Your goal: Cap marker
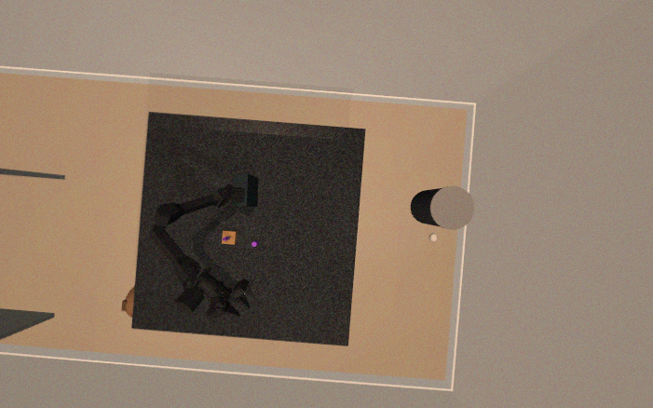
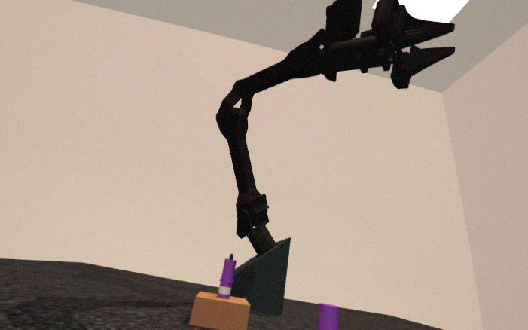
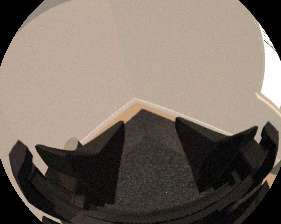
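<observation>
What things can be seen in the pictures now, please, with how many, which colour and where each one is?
marker: one, purple with a white band and dark tip, upright in the holder block
holder block: one, orange-brown, on the dark surface
cap: one, purple, standing apart beside the block
dark surface: one, near-black, under block and cap
large cylinder: one, grey top, dark side, beyond the dark surface
small round thing: one, whitish, near that cylinder
wedge base: one, dark teal, under the arm
arm: one, black, raised
fingers: two, black, apart, nothing between them
</observation>
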Available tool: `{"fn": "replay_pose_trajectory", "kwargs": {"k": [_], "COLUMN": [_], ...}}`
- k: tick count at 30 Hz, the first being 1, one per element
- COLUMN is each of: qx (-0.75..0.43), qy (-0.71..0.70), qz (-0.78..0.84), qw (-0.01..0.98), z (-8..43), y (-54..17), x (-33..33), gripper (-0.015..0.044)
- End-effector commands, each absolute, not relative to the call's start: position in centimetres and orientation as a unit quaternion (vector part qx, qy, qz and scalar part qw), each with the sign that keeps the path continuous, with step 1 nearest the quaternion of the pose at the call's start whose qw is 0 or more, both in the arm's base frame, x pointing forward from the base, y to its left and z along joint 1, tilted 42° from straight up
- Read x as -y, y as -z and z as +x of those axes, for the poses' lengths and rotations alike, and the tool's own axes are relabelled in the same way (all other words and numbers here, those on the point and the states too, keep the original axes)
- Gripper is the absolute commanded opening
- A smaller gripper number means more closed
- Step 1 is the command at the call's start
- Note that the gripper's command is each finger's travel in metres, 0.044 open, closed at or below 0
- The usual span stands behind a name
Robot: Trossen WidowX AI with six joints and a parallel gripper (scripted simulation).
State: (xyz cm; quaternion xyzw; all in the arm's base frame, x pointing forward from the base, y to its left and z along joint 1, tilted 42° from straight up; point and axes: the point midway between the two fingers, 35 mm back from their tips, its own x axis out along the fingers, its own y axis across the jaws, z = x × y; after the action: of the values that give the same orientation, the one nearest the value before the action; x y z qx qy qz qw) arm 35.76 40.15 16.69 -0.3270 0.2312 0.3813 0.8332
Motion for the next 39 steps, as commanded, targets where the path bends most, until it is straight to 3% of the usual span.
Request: {"fn": "replay_pose_trajectory", "kwargs": {"k": [1,12,23,39], "qx": [-0.369,-0.544,-0.533,-0.526], "qy": [-0.278,0.018,0.36,0.38], "qz": [-0.263,-0.138,-0.062,-0.06], "qw": [0.847,0.828,0.763,0.759], "z": [35.8,32.7,27.8,27.5], "y": [-10.8,-2.1,1.6,4.1], "x": [-35.0,-23.3,-11.6,-8.7], "gripper": [0.025,0.025,0.025,0.025]}}
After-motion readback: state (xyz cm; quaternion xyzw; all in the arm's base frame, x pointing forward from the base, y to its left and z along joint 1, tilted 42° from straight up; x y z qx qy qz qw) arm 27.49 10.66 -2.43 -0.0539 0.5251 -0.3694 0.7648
